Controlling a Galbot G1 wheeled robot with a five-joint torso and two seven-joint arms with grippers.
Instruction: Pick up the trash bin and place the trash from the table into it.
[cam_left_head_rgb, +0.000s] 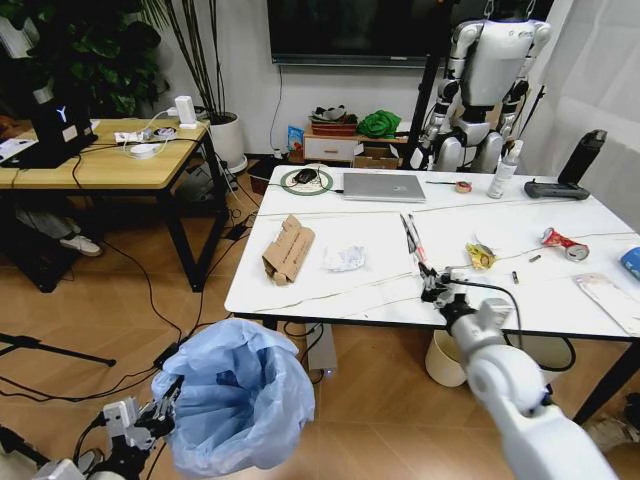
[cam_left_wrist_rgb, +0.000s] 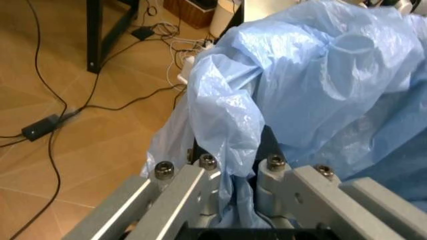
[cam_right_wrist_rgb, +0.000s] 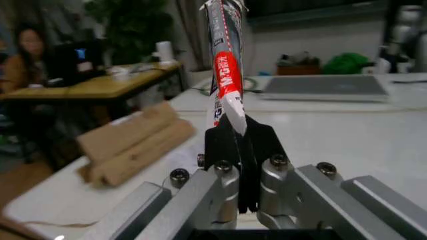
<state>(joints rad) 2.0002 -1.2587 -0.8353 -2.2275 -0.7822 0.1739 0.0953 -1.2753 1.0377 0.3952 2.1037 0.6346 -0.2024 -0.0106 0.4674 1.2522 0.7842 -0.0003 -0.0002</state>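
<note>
The white marble-look table (cam_left_head_rgb: 380, 285) carries torn brown cardboard (cam_left_head_rgb: 288, 248) and crumpled white paper (cam_left_head_rgb: 345, 259), while the trash bin (cam_left_head_rgb: 235, 400) in its puffy blue bag hangs below the table's near-left corner. The left claw (cam_left_head_rgb: 168, 402) is clamped on the bin's bag; the right claw (cam_left_head_rgb: 432, 283), over the table's near edge, pinches a long flattened wrapper (cam_left_head_rgb: 413, 238)

Head camera looks down over the table (cam_left_head_rgb: 330, 290); both wrist cameras sit close behind their fingers.
</note>
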